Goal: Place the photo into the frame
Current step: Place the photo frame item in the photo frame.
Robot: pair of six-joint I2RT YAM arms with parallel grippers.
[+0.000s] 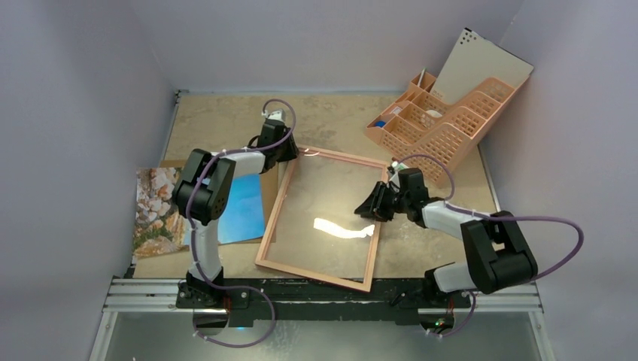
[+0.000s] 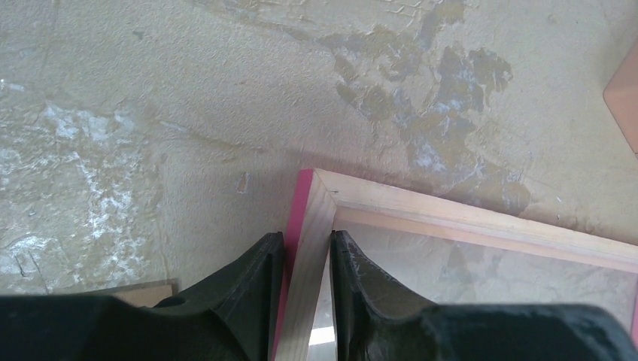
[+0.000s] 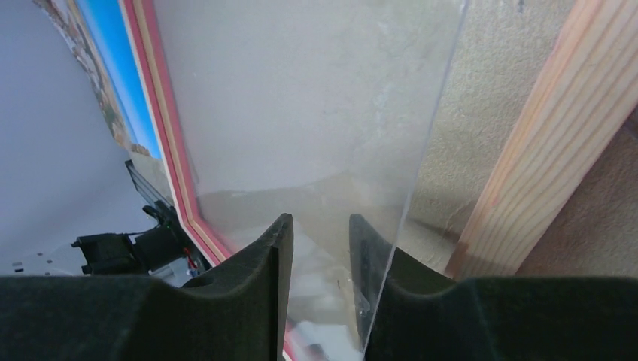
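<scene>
Two left fingers [image 2: 252,301] pinch the frame [image 2: 316,218].

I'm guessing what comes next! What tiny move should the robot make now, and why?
Probably lift the right gripper straight up. Its jaws stand open on either side of the raised edge of the clear sheet, which lies inside the thin rectangular frame, pale wood side up. The left gripper clamps that frame's corner, and the glossy sea photo lies outside it.
</scene>
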